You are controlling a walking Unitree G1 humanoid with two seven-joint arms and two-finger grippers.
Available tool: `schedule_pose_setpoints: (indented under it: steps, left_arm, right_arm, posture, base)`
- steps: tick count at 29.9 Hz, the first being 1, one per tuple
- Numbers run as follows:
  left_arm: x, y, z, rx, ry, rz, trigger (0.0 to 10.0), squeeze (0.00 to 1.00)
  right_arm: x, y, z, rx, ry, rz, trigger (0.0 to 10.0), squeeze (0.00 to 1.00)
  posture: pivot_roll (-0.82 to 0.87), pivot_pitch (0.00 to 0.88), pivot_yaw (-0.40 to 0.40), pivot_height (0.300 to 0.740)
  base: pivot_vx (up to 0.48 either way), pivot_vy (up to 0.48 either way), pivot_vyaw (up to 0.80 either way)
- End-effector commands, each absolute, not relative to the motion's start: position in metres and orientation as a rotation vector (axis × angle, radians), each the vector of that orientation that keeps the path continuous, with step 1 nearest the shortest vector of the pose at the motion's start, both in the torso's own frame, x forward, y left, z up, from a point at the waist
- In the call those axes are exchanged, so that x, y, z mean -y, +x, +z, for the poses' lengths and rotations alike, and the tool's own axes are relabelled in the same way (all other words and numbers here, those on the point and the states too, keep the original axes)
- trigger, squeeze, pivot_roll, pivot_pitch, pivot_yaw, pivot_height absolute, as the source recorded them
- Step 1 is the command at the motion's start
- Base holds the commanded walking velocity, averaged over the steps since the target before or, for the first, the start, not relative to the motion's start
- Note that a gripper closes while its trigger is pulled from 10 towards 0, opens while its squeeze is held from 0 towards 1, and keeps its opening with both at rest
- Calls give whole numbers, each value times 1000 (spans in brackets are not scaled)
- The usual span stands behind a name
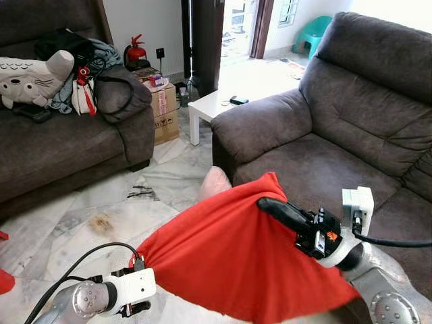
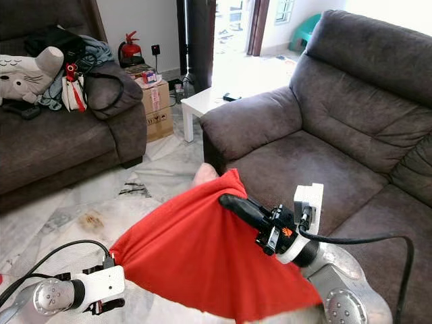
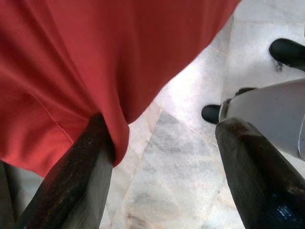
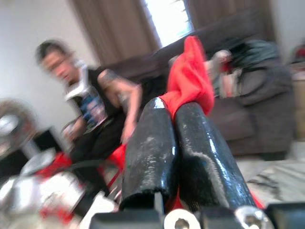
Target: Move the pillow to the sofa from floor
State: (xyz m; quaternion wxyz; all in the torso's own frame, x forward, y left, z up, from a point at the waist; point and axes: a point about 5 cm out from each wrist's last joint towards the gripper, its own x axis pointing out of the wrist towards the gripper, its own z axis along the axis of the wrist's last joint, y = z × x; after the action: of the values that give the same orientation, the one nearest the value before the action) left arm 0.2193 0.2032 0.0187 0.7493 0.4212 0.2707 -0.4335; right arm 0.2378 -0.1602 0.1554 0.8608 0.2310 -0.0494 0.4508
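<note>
Right wrist view: right gripper (image 4: pixel 177 107) (clamped) on pillow (image 4: pixel 190 71)

Bright doorway (image 1: pixel 237 27) daylight; right wrist view blurred, perhaps motion.

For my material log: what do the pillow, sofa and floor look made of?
Pillow: thin matte red woven cloth, creased, stitched hem. Sofa: brown-grey napped fabric, likely microfibre, no sheen. Floor: polished pale stone tile, probably marble, grey veins.

Pale marble-pattern tile floor (image 1: pixel 81 216), with a brown stain (image 1: pixel 101 224) and dark debris (image 1: pixel 143 194) lying on it. Cardboard boxes (image 1: pixel 164 111) stand far left beside a white low table (image 1: pixel 209 108); a fire extinguisher (image 1: pixel 136 50) behind.
</note>
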Motion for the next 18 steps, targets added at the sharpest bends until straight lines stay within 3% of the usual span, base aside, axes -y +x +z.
schedule_pose_setpoints:
  steps: [1, 4, 8, 11, 18]
  left_arm:
    - [-212, 207, 4, -700, 924, -961, 10000, 0]
    - [-211, 208, 4, -700, 921, -964, 10000, 0]
    - [-210, 208, 5, -694, 912, -971, 10000, 0]
    - [-209, 206, 4, -695, 915, -988, 10000, 0]
    - [-208, 205, 3, -692, 913, -1000, 10000, 0]
  right_arm:
    - [182, 252, 201, 398, 443, 810, 10000, 0]
    - [187, 264, 195, 372, 399, 698, 10000, 0]
    - [184, 267, 179, 279, 329, 681, 10000, 0]
    - [176, 259, 145, 87, 213, 761, 10000, 0]
    - [183, 256, 102, -78, 141, 677, 10000, 0]
  posture:
    - [42, 0, -40, 740]
    - [43, 0, -40, 740]
    - [46, 0, -42, 740]
    - [47, 0, -43, 740]
    - [47, 0, -41, 740]
  base:
    - [0, 0, 0]
    - [0, 0, 0]
    - [0, 0, 0]
    - [0, 0, 0]
    - [0, 0, 0]
